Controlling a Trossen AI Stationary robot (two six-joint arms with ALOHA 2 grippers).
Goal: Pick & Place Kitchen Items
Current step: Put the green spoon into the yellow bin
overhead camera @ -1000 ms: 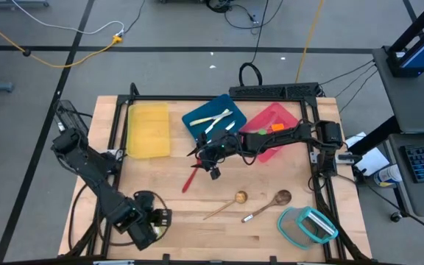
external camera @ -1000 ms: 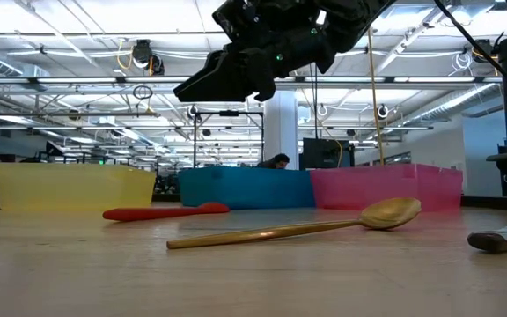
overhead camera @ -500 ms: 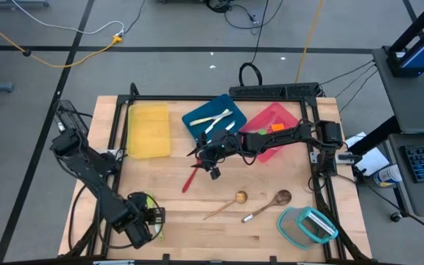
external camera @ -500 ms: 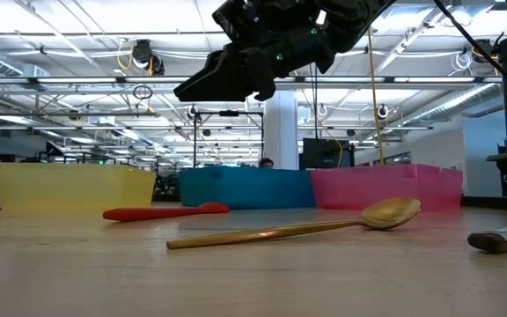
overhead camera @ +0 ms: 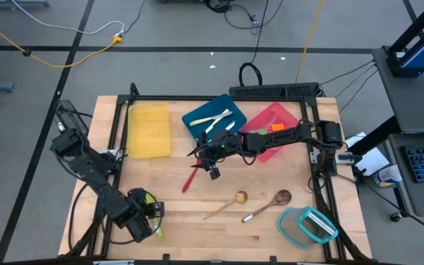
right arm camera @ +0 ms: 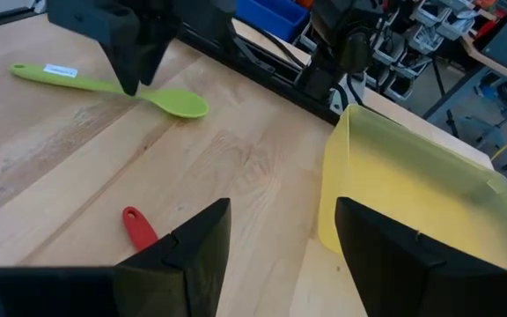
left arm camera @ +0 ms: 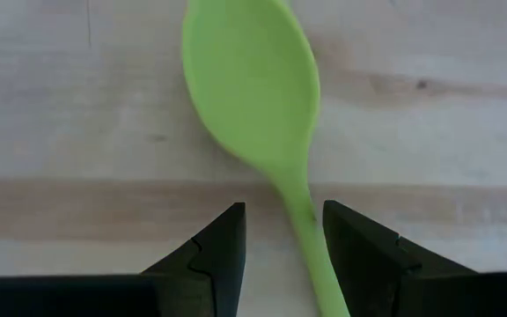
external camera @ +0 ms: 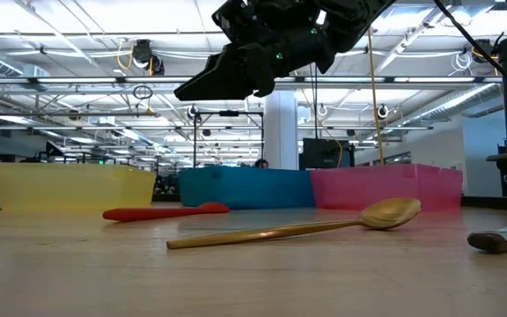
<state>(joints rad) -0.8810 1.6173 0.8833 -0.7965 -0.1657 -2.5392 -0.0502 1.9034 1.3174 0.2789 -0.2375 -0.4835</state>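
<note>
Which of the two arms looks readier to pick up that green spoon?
The left. Its gripper is open with a finger on each side of the green spoon handle. The right gripper hangs open by the blue tray.

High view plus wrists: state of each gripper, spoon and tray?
left gripper: open, astride green spoon handle
green spoon: flat on table
right gripper: open, empty, raised
red spoon: on table
blue tray: holds cream knives
yellow tray: empty

both pincers (left arm camera: pixel 282 242) (right arm camera: pixel 280 233) open, empty
</note>
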